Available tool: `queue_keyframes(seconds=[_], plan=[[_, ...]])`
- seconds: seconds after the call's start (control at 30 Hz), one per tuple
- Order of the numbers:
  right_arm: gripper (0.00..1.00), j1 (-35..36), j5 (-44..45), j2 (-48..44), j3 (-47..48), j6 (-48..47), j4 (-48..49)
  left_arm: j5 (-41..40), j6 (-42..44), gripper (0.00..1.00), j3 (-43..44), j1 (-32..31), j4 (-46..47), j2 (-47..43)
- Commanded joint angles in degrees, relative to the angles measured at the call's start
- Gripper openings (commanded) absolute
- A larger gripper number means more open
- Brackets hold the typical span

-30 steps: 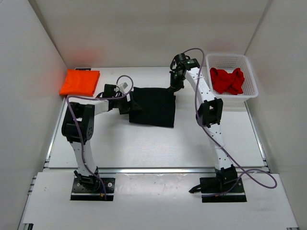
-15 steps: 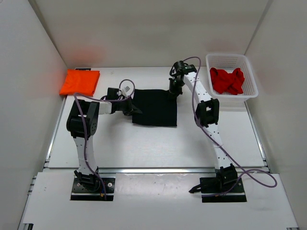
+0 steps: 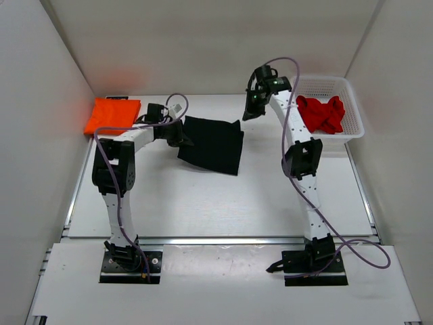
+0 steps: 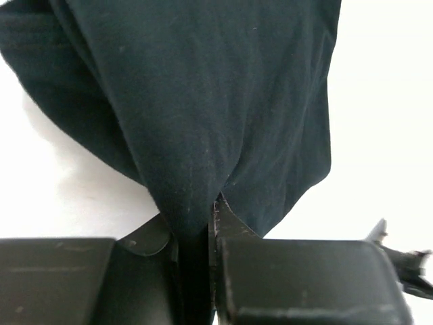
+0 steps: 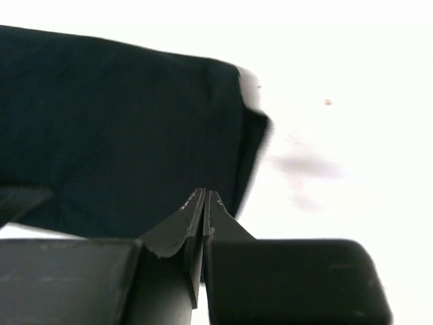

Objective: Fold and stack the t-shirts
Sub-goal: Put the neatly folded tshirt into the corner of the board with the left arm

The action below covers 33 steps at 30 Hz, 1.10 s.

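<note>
Black t-shirt (image 3: 213, 143) is mid-desk toward the back, folded into a rough rectangle and sitting slightly skewed to the desk (image 3: 203, 203) edges. Most of it lies flat. The left edge is bunched up where the left hand (image 3: 177, 135) has it.

Left wrist view: left hand (image 4: 211, 203) is clamped on a pleat of the black t-shirt (image 4: 203, 101). The cloth runs straight into the narrow gap between the two fingers (image 4: 145, 271) and fans out wide beyond them. A thicker rolled fold hangs off to the left, with white desk showing on both sides.

Right hand (image 3: 252, 110) is up off the desk, just past the shirt's far right corner. Overhead, it looks clear of the cloth.

Right wrist view: right hand (image 5: 204, 196) is closed, tips pressed together, no cloth visible between them. The black t-shirt (image 5: 122, 135) lies beyond the tips. Its folded corner edge sits to the right and throws a soft shadow on the white surface.

Orange t-shirt (image 3: 111, 116) is folded flat in the far left corner, right by the left wall. It is well apart from the black one, and the left forearm reaches across just in front of it.

Red t-shirt (image 3: 320, 114) is crumpled, not folded, inside the white mesh basket (image 3: 352, 108). The basket sits in the far right corner near the right wall, and the right wrist is just beside its left side.

Nothing is stacked: the three shirts are in three separate spots.
</note>
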Motion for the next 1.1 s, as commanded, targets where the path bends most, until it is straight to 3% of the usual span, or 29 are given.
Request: queue_keyframes(seconds=[0.0, 0.27, 0.33, 0.6, 1.07], plan=[[0.00, -0.23, 6.65, -10.65, 1.56, -3.59, -0.83, -7.34, 12.80, 0.00, 5.95, 0.60, -9.61, -4.00], [0.00, -0.67, 8.50, -16.90, 1.04, -4.13, -2.77, -18.07, 24.68, 0.00, 13.68, 3.23, -17.87, -4.08], [0.00, -0.32, 9.02, -17.61, 1.39, -4.39, -3.12, -24.38, 30.81, 0.00, 14.92, 3.06, -17.97, -4.70], [0.00, 0.47, 9.38, -18.31, 1.47, -4.66, -4.44, -43.02, 43.13, 0.00, 16.25, 4.38, -11.30, -6.81], [0.00, 0.91, 8.59, -18.31, 1.12, -5.00, -5.23, -60.17, 53.60, 0.00, 14.83, 7.63, 6.19, -8.48]])
